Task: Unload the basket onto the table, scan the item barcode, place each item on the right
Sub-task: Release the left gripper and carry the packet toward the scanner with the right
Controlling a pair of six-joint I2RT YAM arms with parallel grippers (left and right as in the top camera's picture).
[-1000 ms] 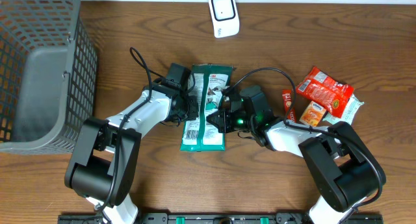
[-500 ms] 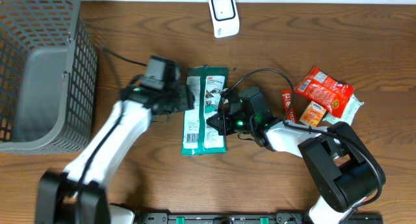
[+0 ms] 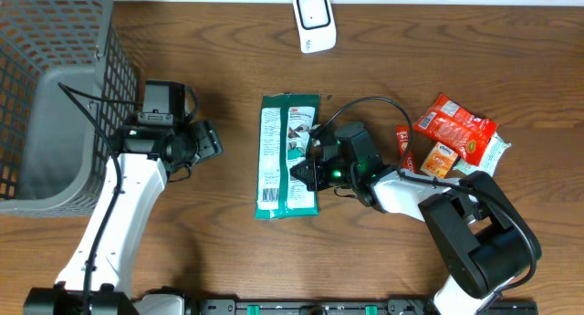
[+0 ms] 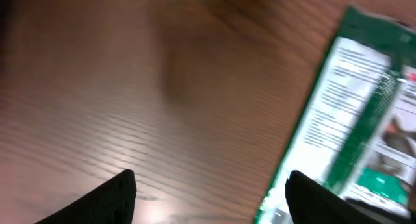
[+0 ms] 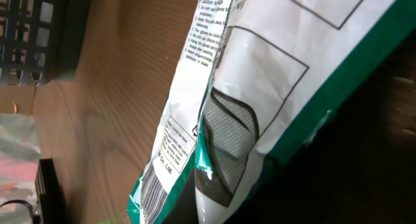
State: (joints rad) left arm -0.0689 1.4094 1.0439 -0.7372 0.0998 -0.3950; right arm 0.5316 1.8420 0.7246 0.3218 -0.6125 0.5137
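Observation:
The item is a green and white packet (image 3: 285, 155) in the middle of the table, with its barcode (image 3: 267, 189) facing up at the near left corner. My right gripper (image 3: 307, 171) is shut on the packet's right edge. Up close in the right wrist view, the packet (image 5: 260, 74) fills the frame and its barcode (image 5: 151, 188) shows at the lower left. My left gripper (image 3: 210, 141) stands open and empty to the left of the packet, apart from it. In the left wrist view, the packet (image 4: 354, 120) lies ahead to the right. The white scanner (image 3: 314, 21) stands at the table's far edge.
A grey mesh basket (image 3: 55, 96) fills the far left corner, close behind the left arm. Red and orange snack packets (image 3: 453, 128) lie in a heap at the right. A black cable (image 3: 374, 103) loops over the right arm.
My left gripper has opened, let go of the packet's left edge and drawn back left toward the basket. The right gripper keeps its hold and the packet has barely moved.

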